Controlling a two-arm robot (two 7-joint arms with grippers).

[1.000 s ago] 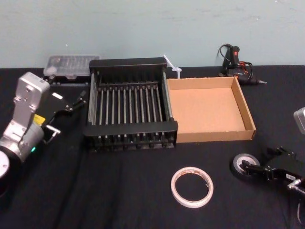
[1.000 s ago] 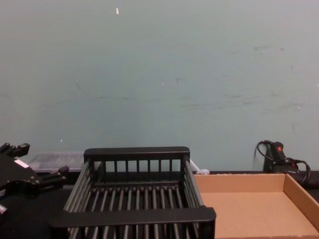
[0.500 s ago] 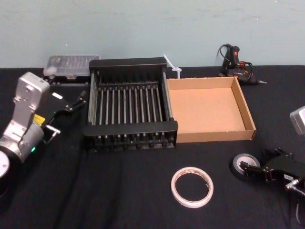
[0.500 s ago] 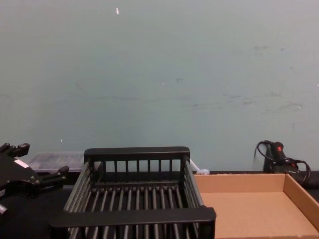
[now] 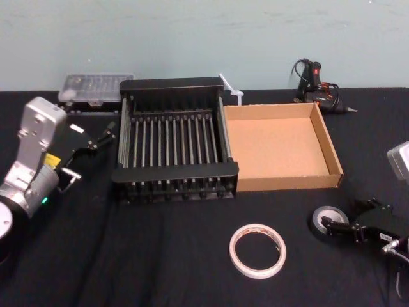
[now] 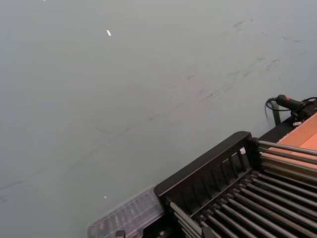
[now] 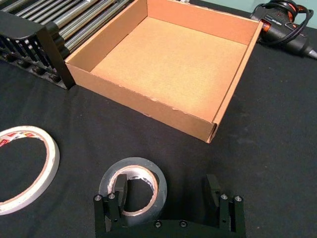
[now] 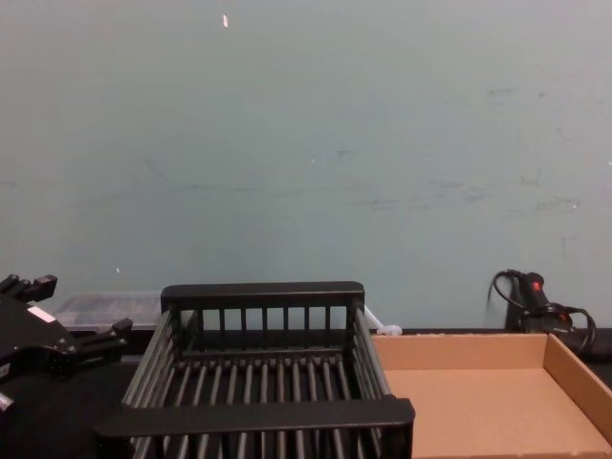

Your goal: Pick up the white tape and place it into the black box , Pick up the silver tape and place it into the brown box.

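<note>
The right gripper point(image 5: 350, 216) sat low over the table point(image 5: 147, 256) in front of the brown box point(image 5: 330, 146), with its arm reaching in from the right. Its fingers were spread wide, one tip inside the silver tape point(image 5: 329, 219) and the other outside it, nothing clamped. The white tape point(image 5: 234, 251) lay flat nearby (toward the left). The left gripper point(image 5: 97, 135) hung beside the black box point(image 5: 172, 171), fingers apart and empty.

A workshop bench — glue gun point(image 5: 314, 84), bit case point(image 5: 96, 88), black cloth point(image 5: 160, 256).
</note>
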